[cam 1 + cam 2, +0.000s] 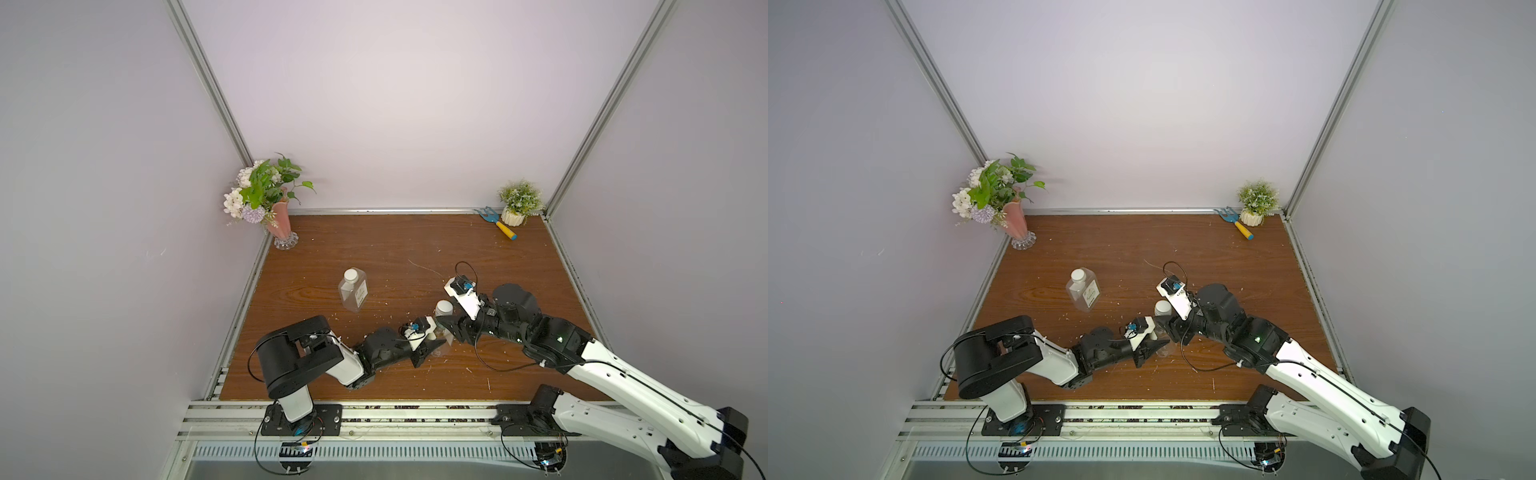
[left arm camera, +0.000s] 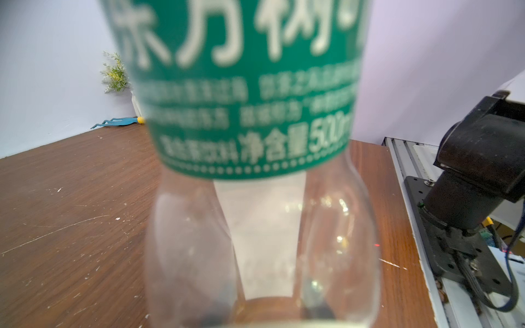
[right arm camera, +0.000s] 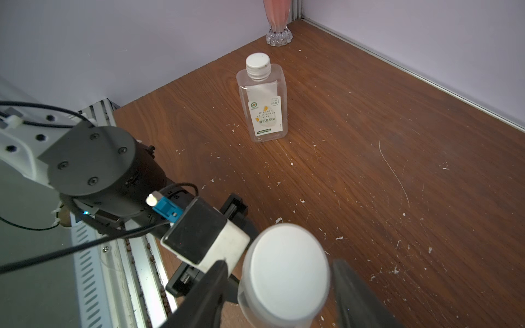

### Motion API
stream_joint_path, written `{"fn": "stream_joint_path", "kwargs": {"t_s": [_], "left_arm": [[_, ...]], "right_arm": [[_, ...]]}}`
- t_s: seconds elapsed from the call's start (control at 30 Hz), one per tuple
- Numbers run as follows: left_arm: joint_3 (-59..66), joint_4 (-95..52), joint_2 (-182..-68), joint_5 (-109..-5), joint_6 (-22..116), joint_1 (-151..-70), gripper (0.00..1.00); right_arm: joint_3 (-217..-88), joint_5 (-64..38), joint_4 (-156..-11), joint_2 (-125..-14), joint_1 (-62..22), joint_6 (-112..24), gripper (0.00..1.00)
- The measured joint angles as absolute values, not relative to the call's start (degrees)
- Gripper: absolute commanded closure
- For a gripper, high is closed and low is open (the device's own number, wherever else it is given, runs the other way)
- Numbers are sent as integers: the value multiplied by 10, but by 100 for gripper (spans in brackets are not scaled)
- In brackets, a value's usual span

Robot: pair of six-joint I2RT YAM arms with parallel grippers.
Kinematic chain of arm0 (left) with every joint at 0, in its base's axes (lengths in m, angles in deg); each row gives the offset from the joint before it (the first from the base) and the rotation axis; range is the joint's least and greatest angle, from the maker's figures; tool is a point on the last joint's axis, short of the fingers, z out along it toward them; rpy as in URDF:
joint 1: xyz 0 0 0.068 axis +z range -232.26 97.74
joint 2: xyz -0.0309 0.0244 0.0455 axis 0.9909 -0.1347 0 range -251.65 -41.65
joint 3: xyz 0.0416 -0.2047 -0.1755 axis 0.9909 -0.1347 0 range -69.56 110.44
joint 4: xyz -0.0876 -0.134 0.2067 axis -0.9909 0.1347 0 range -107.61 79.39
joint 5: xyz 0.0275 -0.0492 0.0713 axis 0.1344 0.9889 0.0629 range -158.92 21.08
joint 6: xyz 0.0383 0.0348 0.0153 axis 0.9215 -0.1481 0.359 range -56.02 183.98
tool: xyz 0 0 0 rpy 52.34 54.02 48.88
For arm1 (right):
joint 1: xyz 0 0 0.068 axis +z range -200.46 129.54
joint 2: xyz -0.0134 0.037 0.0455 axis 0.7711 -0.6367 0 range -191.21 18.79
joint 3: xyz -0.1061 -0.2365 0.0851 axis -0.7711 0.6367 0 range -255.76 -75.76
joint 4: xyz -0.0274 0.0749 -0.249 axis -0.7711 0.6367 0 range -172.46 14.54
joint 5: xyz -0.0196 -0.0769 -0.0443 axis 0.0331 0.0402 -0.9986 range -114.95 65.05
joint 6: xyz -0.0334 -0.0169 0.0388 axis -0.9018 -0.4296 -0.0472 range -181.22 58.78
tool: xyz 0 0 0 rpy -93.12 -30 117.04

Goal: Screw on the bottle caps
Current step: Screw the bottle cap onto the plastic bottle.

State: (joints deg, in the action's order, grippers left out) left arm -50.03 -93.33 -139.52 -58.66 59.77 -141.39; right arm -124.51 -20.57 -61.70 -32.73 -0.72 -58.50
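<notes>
I am keeping the left gripper (image 1: 434,343) clamped on the lower body of the round bottle (image 2: 255,227). This is steadying the bottle upright so it is not spinning while the cap is being worked from above. The bottle is standing far from the pink vase (image 1: 279,226), toward the front edge of the table (image 1: 415,249).

I am holding the right gripper (image 3: 280,261) over the bottle's wide white cap (image 1: 444,308), one finger on each side. The fingers are standing off the cap rather than squeezing it, and bare wood is showing between the cap and one of them. I judge I am either re-gripping for another twist or letting go after one. Whether the threads are fully home, I cannot tell.

The round bottle is looking empty and clear, pinched to a waist below a green label (image 2: 244,99) with white lettering. The cap is sitting flat and level on its neck.

The square bottle (image 3: 262,108) is standing upright between the vase and the round bottle, well apart from both arms. Its ribbed white cap (image 3: 257,64) is sitting on its neck, above a white label. I am treating that bottle as done.
</notes>
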Motion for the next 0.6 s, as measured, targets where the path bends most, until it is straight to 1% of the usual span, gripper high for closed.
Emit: {"fn": "stream_joint_path", "kwargs": {"t_s": [0.47, 0.6], "left_arm": [[-500, -933, -1395, -587, 602, -1414, 93], [-500, -933, -1395, -587, 604, -1414, 93]], "right_arm": [[-1267, -202, -616, -346, -7, -585, 40], [-1272, -201, -613, -347, -8, -585, 42]]}}
